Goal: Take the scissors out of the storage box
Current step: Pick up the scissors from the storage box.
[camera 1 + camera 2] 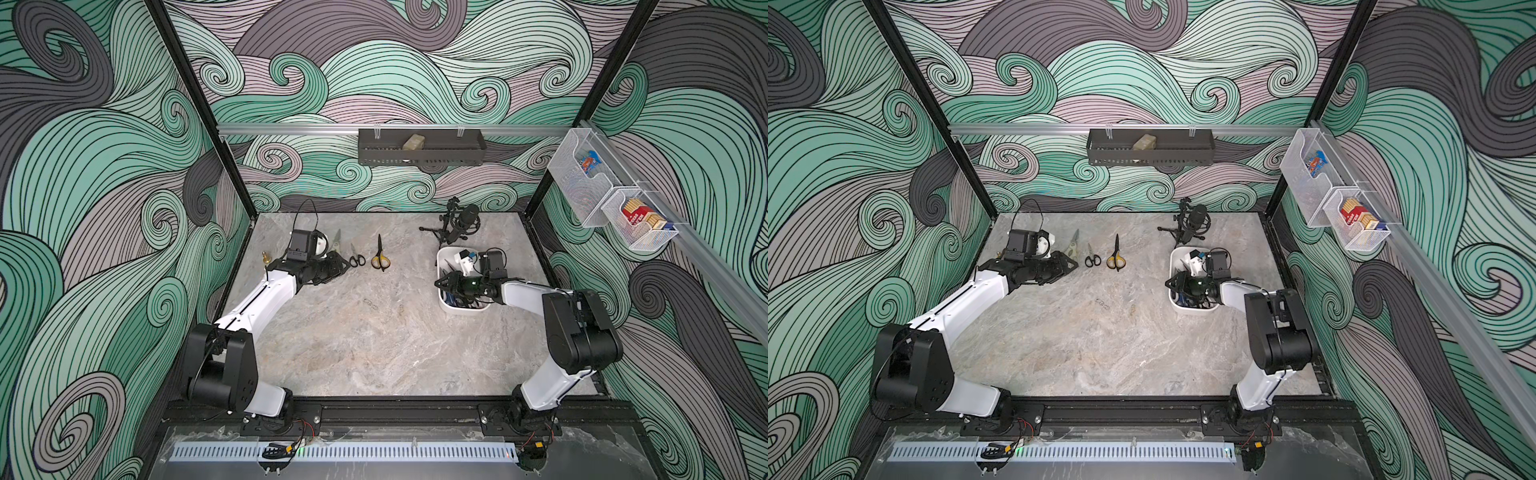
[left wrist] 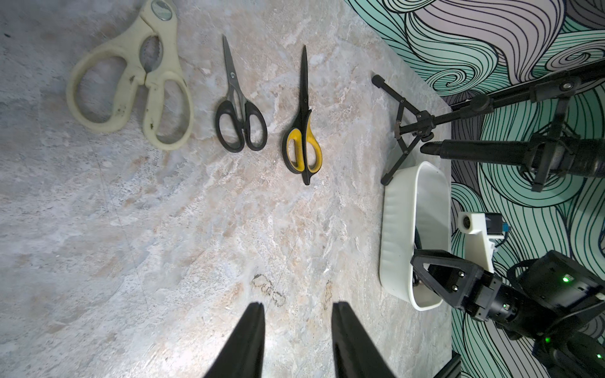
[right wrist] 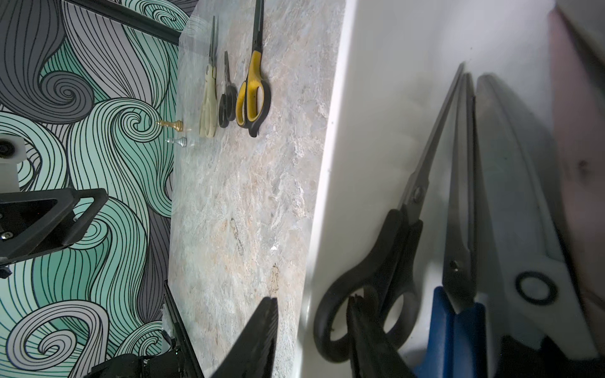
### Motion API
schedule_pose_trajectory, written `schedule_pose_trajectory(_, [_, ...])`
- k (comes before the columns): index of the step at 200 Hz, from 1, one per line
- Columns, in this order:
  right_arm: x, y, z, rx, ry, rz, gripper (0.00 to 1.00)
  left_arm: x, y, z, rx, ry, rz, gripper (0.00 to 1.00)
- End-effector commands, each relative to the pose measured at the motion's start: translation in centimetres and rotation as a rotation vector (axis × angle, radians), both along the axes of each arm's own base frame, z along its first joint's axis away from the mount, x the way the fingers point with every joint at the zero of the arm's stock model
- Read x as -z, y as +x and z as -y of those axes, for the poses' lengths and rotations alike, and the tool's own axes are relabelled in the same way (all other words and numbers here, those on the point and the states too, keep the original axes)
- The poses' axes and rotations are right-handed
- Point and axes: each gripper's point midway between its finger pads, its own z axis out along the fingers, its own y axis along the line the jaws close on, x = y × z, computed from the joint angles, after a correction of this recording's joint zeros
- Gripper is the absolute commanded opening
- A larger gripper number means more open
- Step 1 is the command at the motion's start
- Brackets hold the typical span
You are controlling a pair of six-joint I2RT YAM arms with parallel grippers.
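The white storage box [image 1: 445, 306] stands at the right of the table. My right gripper [image 3: 312, 306] reaches into its left side. One finger hangs on the table side of the wall [image 3: 376, 131] and the other sits in the handle ring of black scissors [image 3: 422, 183]. The jaws stand apart. Blue-handled scissors [image 3: 458, 333] and a larger pale pair [image 3: 523, 229] lie alongside. Cream scissors [image 2: 131, 81], small black scissors [image 2: 240, 124] and yellow-black scissors [image 2: 302, 144] lie in a row at the far left. My left gripper [image 2: 298, 306] hovers open and empty near them.
A microphone on a tripod [image 1: 461, 220] stands just behind the box. A black tray [image 1: 419, 151] hangs on the back wall and wire baskets [image 1: 582, 183] on the right wall. A small brass piece [image 1: 264, 257] stands at the table's left edge.
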Motion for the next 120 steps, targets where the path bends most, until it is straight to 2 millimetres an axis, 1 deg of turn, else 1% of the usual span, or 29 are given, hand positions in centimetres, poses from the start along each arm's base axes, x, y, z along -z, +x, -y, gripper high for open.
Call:
schedule_pose_trajectory(1, [-0.6, 0.6, -0.3, -0.011, 0.026, 0.016, 0.32, -1.4, 0.1, -0.2, 0.003, -0.013, 0.032, 0.38])
schedule_pose_trajectory(38, [-0.4, 0.0, -0.4, -0.017, 0.036, 0.000, 0.17, -1.6, 0.2, -0.3, 0.002, -0.017, 0.035, 0.37])
schedule_pose_trajectory(60, [-0.5, -0.1, -0.5, -0.021, 0.042, 0.001, 0.00, -1.7, 0.2, -0.2, 0.004, -0.024, 0.035, 0.38])
schedule_pose_trajectory(92, [-1.3, -0.1, -0.4, -0.019, 0.050, 0.014, 0.00, -1.7, 0.2, -0.1, 0.007, -0.027, 0.034, 0.38])
schedule_pose_trajectory(120, [-2.4, 0.1, -0.2, -0.008, 0.050, 0.043, 0.00, -1.8, 0.3, -0.2, 0.005, -0.027, 0.041, 0.38])
